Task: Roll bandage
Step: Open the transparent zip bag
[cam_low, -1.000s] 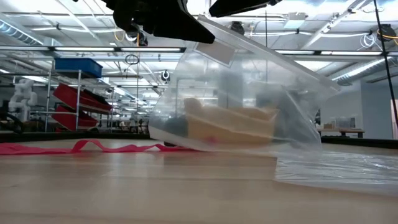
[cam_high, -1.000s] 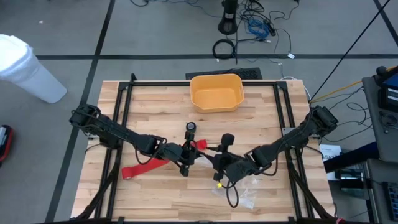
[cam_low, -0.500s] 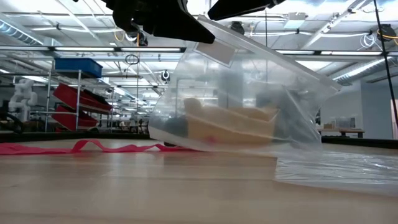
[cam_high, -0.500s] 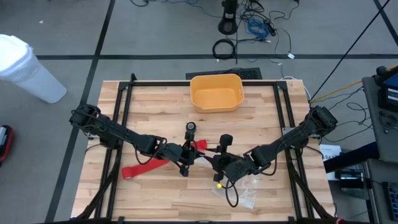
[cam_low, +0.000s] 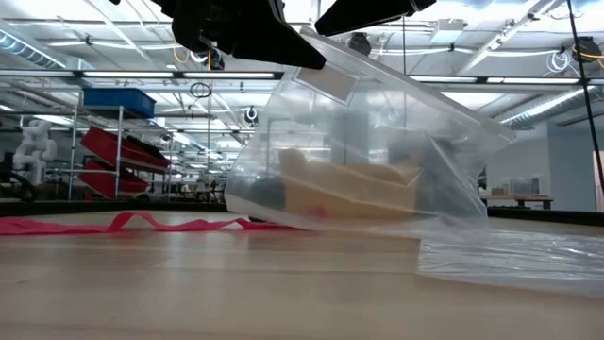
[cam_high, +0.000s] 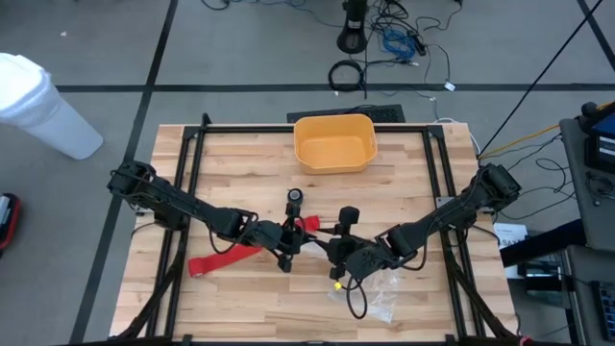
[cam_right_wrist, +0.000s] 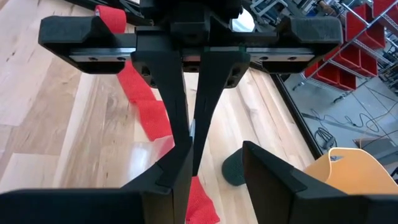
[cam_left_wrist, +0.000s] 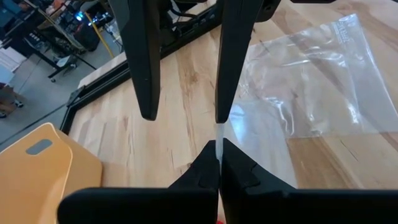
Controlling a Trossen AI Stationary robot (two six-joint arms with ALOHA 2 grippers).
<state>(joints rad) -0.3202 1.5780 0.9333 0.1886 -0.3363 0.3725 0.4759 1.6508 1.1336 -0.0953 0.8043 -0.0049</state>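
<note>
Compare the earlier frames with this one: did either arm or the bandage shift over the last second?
Nothing visibly changed. The left gripper and right gripper stay together mid-table at the bandage, whose tail still trails left; the plastic bag and yellow bin stayed put.

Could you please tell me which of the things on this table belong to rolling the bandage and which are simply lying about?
For the job:
- bandage, red, lying mostly unrolled
- left gripper, shut at table centre, holding up a clear plastic bag
- right gripper, open, facing it

Not part of it:
- orange bin, at the far edge
- other clear plastic bag, flat on the table
- small yellow thing
</note>
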